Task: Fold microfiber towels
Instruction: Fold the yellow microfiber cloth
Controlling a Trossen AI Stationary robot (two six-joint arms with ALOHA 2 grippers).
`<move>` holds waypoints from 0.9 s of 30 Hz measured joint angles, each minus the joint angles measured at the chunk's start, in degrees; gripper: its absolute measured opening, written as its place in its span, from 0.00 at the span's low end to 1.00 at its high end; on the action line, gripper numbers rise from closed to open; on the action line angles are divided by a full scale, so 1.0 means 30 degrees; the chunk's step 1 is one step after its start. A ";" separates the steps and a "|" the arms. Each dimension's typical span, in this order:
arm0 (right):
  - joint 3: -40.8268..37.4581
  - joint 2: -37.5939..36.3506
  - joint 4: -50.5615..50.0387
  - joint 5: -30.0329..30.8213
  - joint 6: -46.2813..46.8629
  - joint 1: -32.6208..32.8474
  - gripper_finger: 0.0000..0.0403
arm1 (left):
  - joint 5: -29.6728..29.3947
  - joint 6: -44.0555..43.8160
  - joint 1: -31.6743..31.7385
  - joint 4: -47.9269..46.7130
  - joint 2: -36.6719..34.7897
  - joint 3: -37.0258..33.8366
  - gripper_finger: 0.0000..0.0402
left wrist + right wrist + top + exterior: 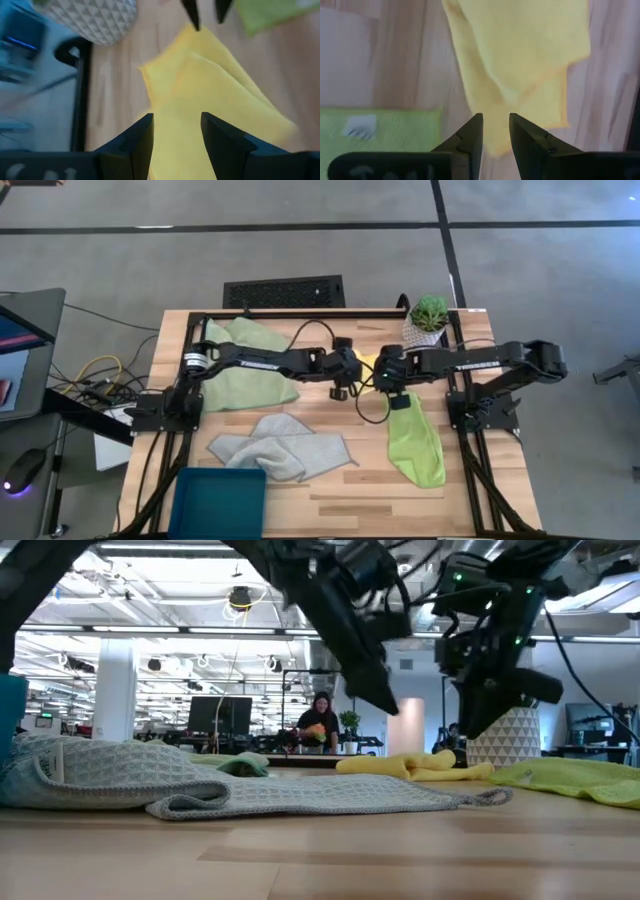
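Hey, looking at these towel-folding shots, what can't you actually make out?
- Bright yellow microfiber towel: almost wholly covered by both arms' wrists in the high view; its edges run off both wrist views.
- Sage green towel: the left arm crosses it in the high view.
- Teal plastic bin: cut by the high view's bottom edge.
- Person in the low view: too small.
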 joint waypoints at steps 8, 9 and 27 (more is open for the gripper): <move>0.0000 0.2285 0.3052 0.0066 -0.3080 0.0531 0.29 | 0.0968 -0.2047 -0.0087 -0.5443 -0.2576 0.0000 0.39; 0.0000 0.2590 0.3457 0.0068 -0.3353 0.0653 0.29 | 0.0975 -0.2345 -0.0106 -0.5992 -0.2913 0.0000 0.39; -0.0011 0.4408 0.4751 0.1920 -0.3369 0.1046 0.29 | -0.0746 -0.3844 -0.1151 -0.9386 -0.5949 0.0005 0.39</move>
